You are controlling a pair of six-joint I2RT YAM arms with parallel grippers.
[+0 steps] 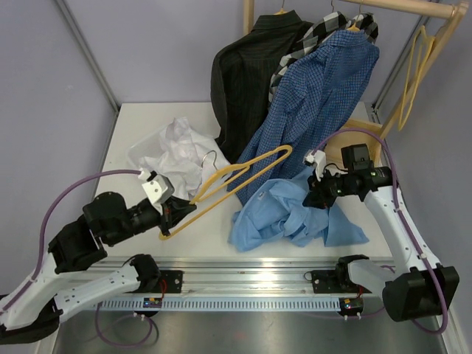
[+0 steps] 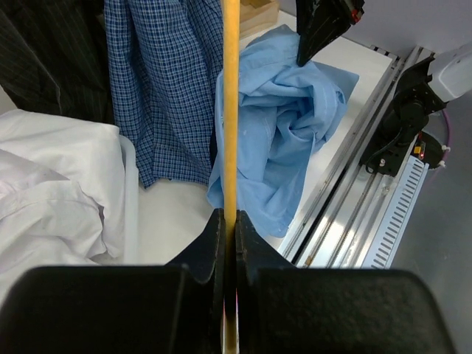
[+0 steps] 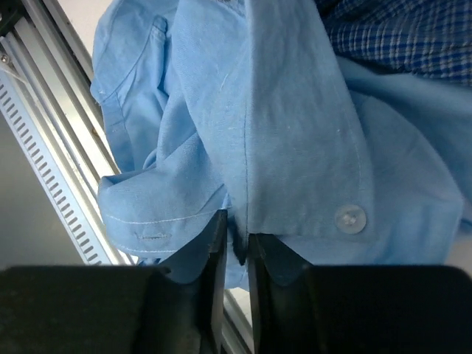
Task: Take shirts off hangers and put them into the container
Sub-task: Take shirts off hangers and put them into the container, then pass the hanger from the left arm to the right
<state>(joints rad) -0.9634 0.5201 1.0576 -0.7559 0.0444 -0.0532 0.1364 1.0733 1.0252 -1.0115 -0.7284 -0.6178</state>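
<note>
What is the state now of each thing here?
Left gripper: shut on thin yellow hanger, empty.
Right gripper: opening to let go of plain light blue shirt, crumpled on table.
Plain white shirt: crumpled in white plastic basket.
Black pinstriped shirt: hanging.
Black-and-white check shirt: hanging.
Dark blue check shirt: hanging.

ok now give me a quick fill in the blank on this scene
1. The left end effector is shut on a yellow ____.
2. The white shirt lies in the ____.
3. The light blue shirt lies on the ____.
4. The dark blue check shirt hangs from the wooden ____.
Missing words: hanger; basket; table; rail.
</note>
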